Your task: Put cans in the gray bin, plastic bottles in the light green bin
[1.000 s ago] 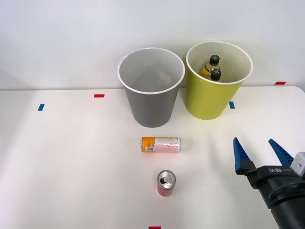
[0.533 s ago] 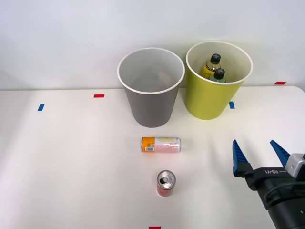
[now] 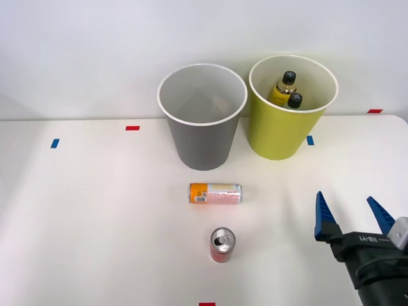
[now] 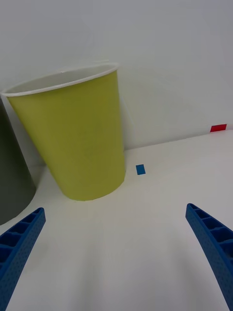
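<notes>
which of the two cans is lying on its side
The orange-ended can, lying lengthwise in front of the gray bin. The red can closer to the robot stands upright, pull-tab top showing.

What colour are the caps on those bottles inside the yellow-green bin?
Black screw caps on yellow-labelled plastic bottles in the tall yellow-green bin; seen best in the front view.

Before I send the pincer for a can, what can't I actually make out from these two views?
- Gray bin bottom: front view, its own wall hides it.
- Plastic bottles in the light green bin: front view, just caps and shoulders above the rim.
- Gray bin in wrist view: cut off by the edge.
- Orange-ended can label: too small.
</notes>
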`<state>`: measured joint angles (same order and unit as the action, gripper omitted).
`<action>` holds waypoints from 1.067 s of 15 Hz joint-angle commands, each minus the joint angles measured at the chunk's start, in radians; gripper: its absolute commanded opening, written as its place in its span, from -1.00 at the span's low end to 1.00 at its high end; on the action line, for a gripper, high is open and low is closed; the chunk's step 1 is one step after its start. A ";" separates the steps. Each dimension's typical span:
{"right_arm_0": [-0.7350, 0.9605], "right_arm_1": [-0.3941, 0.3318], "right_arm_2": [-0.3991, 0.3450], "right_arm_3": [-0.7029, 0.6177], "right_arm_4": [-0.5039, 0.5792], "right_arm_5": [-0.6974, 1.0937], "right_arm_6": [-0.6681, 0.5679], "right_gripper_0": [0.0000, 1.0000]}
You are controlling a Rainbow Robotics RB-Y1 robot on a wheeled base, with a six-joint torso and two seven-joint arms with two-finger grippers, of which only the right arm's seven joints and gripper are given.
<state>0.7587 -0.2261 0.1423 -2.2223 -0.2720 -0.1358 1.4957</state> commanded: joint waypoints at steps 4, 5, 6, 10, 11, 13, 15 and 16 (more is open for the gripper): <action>0.099 -0.047 0.079 0.179 0.060 -0.395 0.037 1.00; 0.129 -0.056 0.091 0.182 0.068 -0.421 0.109 1.00; 0.160 -0.065 0.108 0.184 0.077 -0.442 0.156 1.00; 0.260 -0.090 0.189 0.254 0.106 -0.577 0.264 1.00; 0.261 -0.091 0.198 0.299 0.116 -0.625 0.264 1.00; 0.258 -0.090 0.214 0.360 0.149 -0.683 0.268 1.00; 0.260 -0.090 0.224 0.403 0.171 -0.689 0.270 1.00; 0.258 -0.090 0.226 0.424 0.178 -0.689 0.267 1.00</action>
<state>1.0183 -0.3159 0.3649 -1.8181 -0.1024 -0.8245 1.7643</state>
